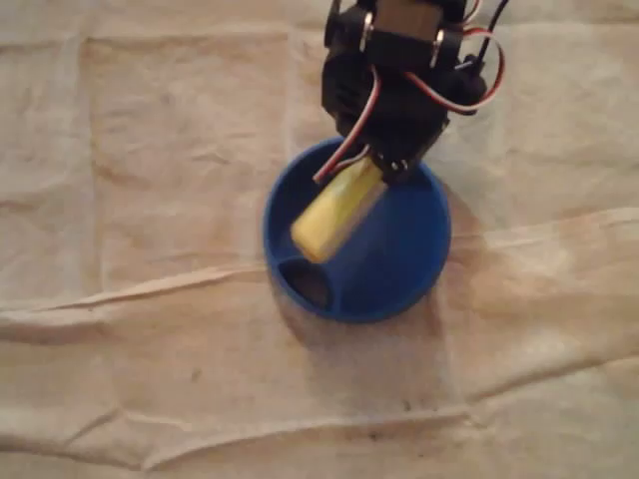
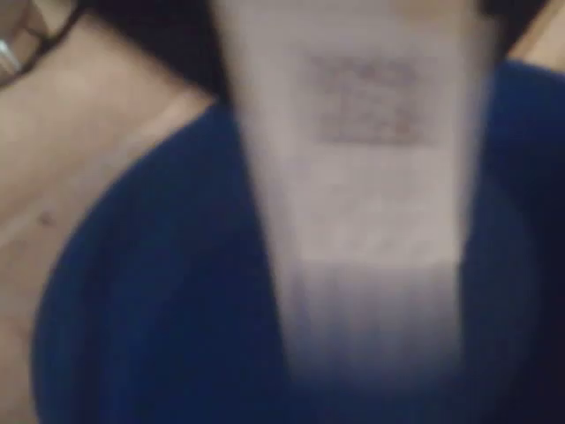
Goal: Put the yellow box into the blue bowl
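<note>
My gripper (image 1: 387,168) clamped on upper end of yellow box (image 1: 337,210) — probably light, stiff, smooth-sided, so end hold works — tilted over blue bowl (image 1: 404,271).

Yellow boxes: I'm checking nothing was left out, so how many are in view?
1. The yellow box is tilted above the blue bowl, its upper end in the tool. The arm could hide another.

In the overhead view the bowl (image 1: 399,269) sits in the middle of the cloth (image 1: 150,200). The box (image 1: 339,210) slants over the bowl's left half, its upper end in the claw (image 1: 384,167) at the bowl's top rim.
</note>
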`<state>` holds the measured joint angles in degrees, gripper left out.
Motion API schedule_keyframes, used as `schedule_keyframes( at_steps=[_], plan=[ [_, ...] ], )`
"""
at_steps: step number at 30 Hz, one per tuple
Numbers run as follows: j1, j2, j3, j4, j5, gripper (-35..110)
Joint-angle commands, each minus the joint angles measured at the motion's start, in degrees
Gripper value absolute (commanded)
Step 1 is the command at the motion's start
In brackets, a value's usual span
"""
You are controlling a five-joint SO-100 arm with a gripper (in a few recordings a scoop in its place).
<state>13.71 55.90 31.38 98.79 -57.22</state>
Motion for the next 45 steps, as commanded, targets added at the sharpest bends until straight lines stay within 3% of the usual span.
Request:
schedule_keyframes(
  at_steps=[1,8,16,26,36,45],
  plan=[
    [-0.3,1.8,-3.7,0.2,-0.4,17],
    [-0.3,2.1,-3.7,0.2,0.2,14],
    [0.0,2.5,-3.7,0.3,-0.1,-1],
    [0.6,11.0,-2.9,2.2,0.8,0],
    [-0.4,23.1,-1.8,2.2,10.4,0],
    [-1.1,36.2,9.8,2.1,16.3,0]
  ],
)
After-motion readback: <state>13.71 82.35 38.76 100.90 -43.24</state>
